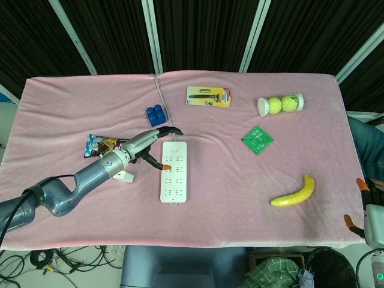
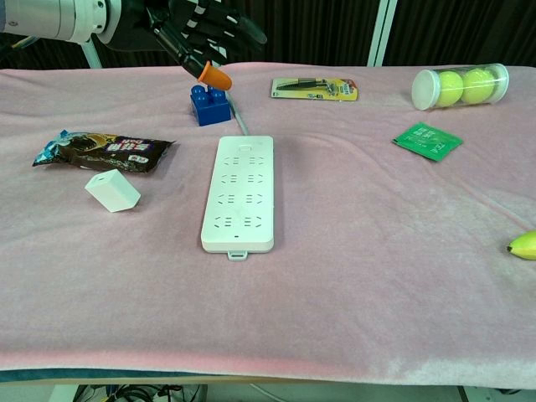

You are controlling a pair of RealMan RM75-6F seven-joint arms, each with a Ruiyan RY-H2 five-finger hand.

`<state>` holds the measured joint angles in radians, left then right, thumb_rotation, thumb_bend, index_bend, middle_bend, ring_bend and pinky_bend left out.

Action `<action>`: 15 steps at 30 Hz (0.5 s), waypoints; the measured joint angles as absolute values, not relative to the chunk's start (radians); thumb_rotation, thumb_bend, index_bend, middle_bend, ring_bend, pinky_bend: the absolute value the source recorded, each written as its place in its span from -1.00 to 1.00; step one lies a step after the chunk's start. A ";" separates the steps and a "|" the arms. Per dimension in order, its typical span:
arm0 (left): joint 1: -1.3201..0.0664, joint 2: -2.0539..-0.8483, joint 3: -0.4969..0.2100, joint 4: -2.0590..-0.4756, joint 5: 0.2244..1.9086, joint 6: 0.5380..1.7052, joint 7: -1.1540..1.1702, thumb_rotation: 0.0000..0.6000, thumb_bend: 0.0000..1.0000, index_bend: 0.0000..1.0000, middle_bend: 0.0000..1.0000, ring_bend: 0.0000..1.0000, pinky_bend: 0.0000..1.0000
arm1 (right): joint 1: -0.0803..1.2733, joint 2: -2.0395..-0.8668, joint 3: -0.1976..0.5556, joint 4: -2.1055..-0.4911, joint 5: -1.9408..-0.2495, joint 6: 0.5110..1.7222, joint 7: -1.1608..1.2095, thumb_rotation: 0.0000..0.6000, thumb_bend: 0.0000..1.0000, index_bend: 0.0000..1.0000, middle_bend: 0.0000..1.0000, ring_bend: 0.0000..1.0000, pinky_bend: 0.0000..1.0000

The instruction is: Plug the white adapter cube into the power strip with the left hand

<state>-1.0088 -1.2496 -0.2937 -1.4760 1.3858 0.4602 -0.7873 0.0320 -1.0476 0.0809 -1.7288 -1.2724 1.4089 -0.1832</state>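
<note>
The white adapter cube (image 1: 123, 176) (image 2: 111, 190) lies on the pink cloth, left of the white power strip (image 1: 174, 171) (image 2: 240, 191), and nothing touches it. The strip lies flat with its long side running toward me, sockets up. My left hand (image 1: 150, 150) (image 2: 201, 33) hovers above the cloth near the strip's far left corner with its fingers spread, holding nothing. The cube sits below and left of that hand. My right hand (image 1: 367, 210) hangs off the table's right edge, its fingers apart and holding nothing.
A blue toy block (image 1: 156, 115) (image 2: 209, 104) and the strip's cable (image 1: 161, 96) lie behind the strip. A snack packet (image 1: 102, 144) (image 2: 105, 151) lies just behind the cube. Further right are a razor pack (image 1: 208, 96), a tennis ball tube (image 1: 280, 105), a green packet (image 1: 258, 139) and a banana (image 1: 295, 192).
</note>
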 measured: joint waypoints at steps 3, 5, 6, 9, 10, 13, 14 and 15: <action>-1.005 -1.244 -0.286 -1.482 1.376 0.476 -0.771 1.00 -0.67 -0.70 -0.84 -1.00 -0.94 | 0.033 -1.047 0.080 -1.726 -1.275 1.408 -0.183 1.00 -0.62 -1.00 -0.92 -0.74 -0.75; -1.000 -1.242 -0.278 -1.484 1.371 0.482 -0.762 1.00 -0.67 -0.70 -0.84 -1.00 -0.94 | 0.033 -1.046 0.079 -1.727 -1.275 1.408 -0.184 1.00 -0.62 -1.00 -0.92 -0.74 -0.75; -0.999 -1.242 -0.275 -1.483 1.371 0.483 -0.756 1.00 -0.67 -0.70 -0.84 -1.00 -0.94 | 0.033 -1.046 0.079 -1.727 -1.275 1.407 -0.183 1.00 -0.62 -1.00 -0.92 -0.74 -0.75; -0.995 -1.244 -0.262 -1.474 1.372 0.493 -0.728 1.00 -0.67 -0.70 -0.84 -1.00 -0.94 | 0.035 -1.045 0.078 -1.725 -1.276 1.403 -0.184 1.00 -0.62 -1.00 -0.92 -0.74 -0.75; -0.994 -1.246 -0.258 -1.470 1.373 0.498 -0.716 1.00 -0.67 -0.70 -0.83 -1.00 -0.94 | 0.035 -1.045 0.078 -1.724 -1.274 1.402 -0.184 1.00 -0.62 -1.00 -0.92 -0.74 -0.75; -0.984 -1.261 -0.245 -1.445 1.380 0.534 -0.678 1.00 -0.67 -0.70 -0.80 -1.00 -0.94 | 0.033 -1.045 0.078 -1.730 -1.271 1.402 -0.178 1.00 -0.62 -1.00 -0.92 -0.74 -0.75; -0.979 -1.268 -0.240 -1.434 1.383 0.552 -0.669 1.00 -0.67 -0.70 -0.79 -1.00 -0.94 | 0.032 -1.044 0.077 -1.731 -1.272 1.403 -0.177 1.00 -0.62 -1.00 -0.92 -0.74 -0.75; -0.974 -1.274 -0.234 -1.425 1.384 0.565 -0.664 1.00 -0.67 -0.70 -0.79 -1.00 -0.94 | 0.032 -1.043 0.076 -1.730 -1.274 1.403 -0.177 1.00 -0.62 -1.00 -0.92 -0.74 -0.75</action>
<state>-0.9736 -1.2743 -0.2344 -1.4251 1.3843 0.5649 -0.6638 0.0320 -1.0429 0.0760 -1.7298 -1.2741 1.4028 -0.1768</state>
